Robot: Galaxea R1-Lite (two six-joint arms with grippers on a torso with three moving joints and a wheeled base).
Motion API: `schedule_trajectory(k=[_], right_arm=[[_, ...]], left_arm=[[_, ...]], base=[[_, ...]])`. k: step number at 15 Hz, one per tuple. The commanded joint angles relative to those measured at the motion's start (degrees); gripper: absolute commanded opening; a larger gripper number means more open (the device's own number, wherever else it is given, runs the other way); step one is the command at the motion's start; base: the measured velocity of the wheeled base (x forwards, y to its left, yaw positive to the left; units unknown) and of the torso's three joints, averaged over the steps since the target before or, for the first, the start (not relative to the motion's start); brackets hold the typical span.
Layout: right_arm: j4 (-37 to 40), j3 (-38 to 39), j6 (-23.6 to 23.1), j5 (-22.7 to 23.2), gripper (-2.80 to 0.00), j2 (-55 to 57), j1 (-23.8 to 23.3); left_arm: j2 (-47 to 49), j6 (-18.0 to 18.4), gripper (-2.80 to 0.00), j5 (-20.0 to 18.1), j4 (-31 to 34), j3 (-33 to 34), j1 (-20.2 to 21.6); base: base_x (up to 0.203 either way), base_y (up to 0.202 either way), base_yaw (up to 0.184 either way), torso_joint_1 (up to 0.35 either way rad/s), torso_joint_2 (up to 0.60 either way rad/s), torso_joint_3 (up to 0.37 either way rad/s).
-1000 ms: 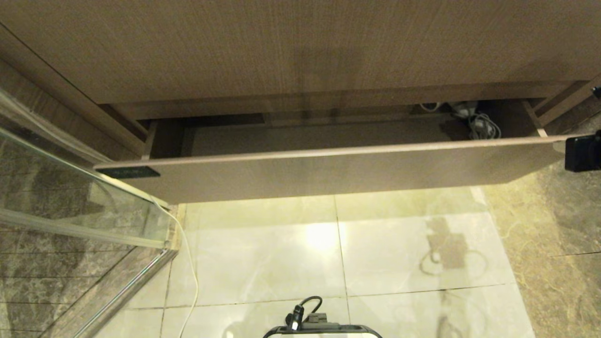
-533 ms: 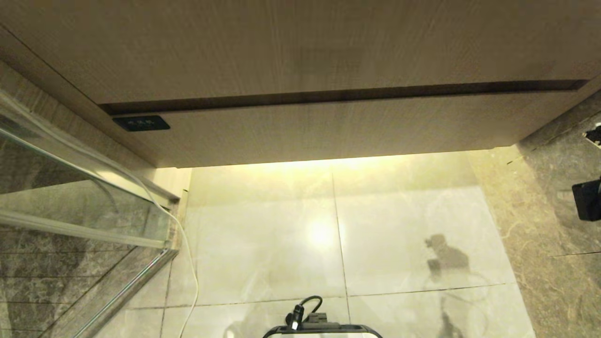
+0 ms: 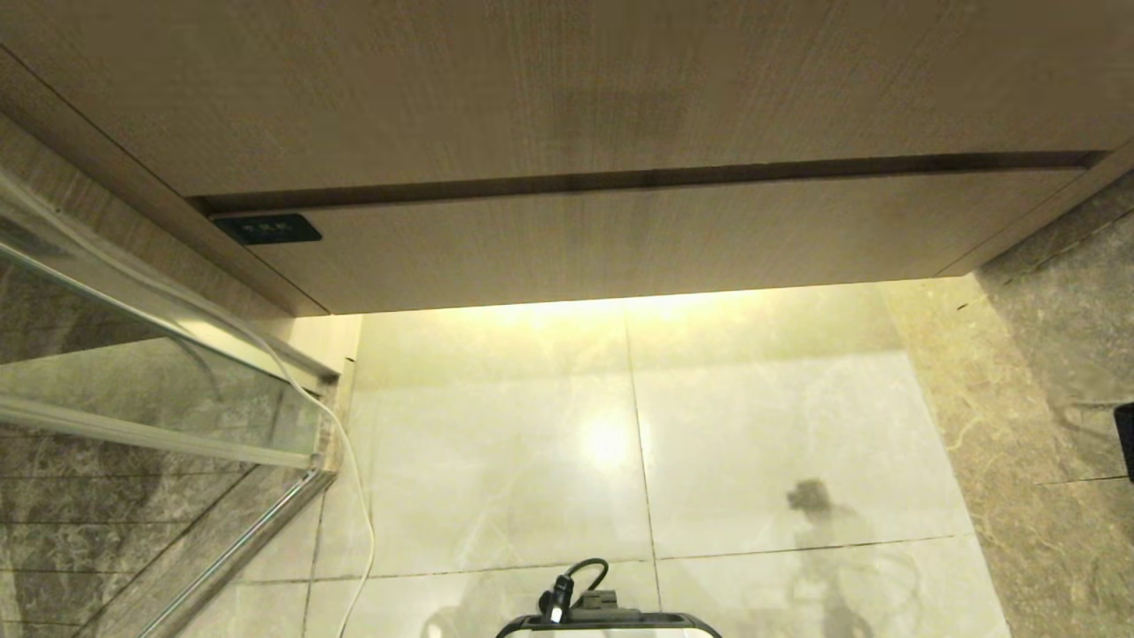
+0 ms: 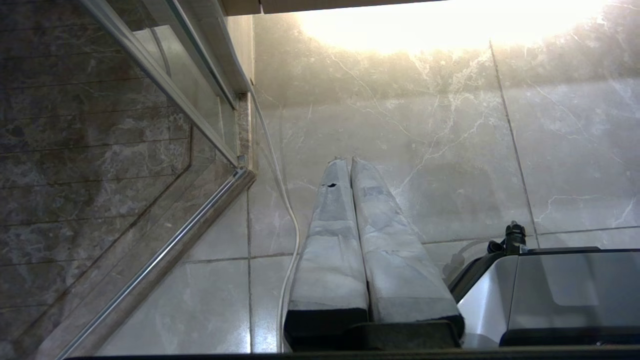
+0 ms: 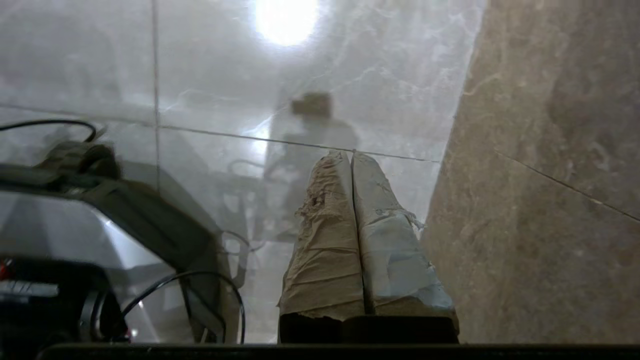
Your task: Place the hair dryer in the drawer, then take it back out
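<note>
- We see the drawer point(image 3: 620, 248) pushed fully in, its flat wood-grain front flush under the taller wood panel point(image 3: 567, 80), with a small dark label point(image 3: 267, 229) at its left end.
- The hair dryer appears in none of our views, so we cannot tell where it lies relative to either pincer.
- Our right pincer point(image 5: 352, 159) hangs over the glossy floor point(image 3: 620, 443), well away from the drawer front, its two taped fingers point(image 5: 327, 235) pressed together and holding nothing.
- Our left pincer point(image 4: 348, 162) hangs low over the pale tiles, its wrapped fingers also pressed together and empty.
- Only the head view shows the drawer and panel; there, a dark sliver at the right edge point(image 3: 1127, 439) is all that shows of the right arm.
- Only the left wrist view shows its pincer beside a white cord point(image 4: 287, 220) running along the floor next to the glass shower screen point(image 4: 165, 100).
- Only the right wrist view shows its pincer near the seam where the pale tiles meet a darker stone surface point(image 5: 550, 175), with the robot's base point(image 5: 75, 240) alongside.
</note>
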Motion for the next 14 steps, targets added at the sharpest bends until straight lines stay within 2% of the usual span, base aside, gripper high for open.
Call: schedule_trajectory(k=[1, 5, 6, 9, 12, 14], right_arm=[[1.2, 3.0, -0.2, 0.7, -2.80, -8.6, 4.6], [2.4, 4.1, -2.2, 2.8, -2.80, -17.8, 18.0], [2.5, 4.0, -4.2, 3.5, -0.01, -19.2, 20.0], [1.9, 3.4, -7.3, 4.0, 0.00, -18.6, 24.5], [0.5, 1.3, -9.3, 4.2, 0.00, -11.3, 28.3], [-2.8, -1.8, -10.2, 8.2, 0.00, -3.3, 30.3]], left_arm=[[0.0, 0.0, -2.80, 0.0, 0.0, 0.1, 0.0], [0.0, 0.0, -2.80, 0.0, 0.0, 0.0, 0.0], [0.0, -0.1, -2.80, 0.0, 0.0, 0.1, 0.0], [0.0, 0.0, -2.80, -0.1, 0.0, 0.0, 0.0], [0.0, 0.0, -2.80, 0.0, 0.0, 0.0, 0.0], [0.0, 0.0, -2.80, 0.0, 0.0, 0.1, 0.0]], base=[[0.000, 0.000, 0.000, 0.000, 0.00, 0.000], [0.000, 0.000, 0.000, 0.000, 0.00, 0.000], [0.000, 0.000, 0.000, 0.000, 0.00, 0.000], [0.000, 0.000, 0.000, 0.000, 0.00, 0.000], [0.000, 0.000, 0.000, 0.000, 0.00, 0.000], [0.000, 0.000, 0.000, 0.000, 0.00, 0.000]])
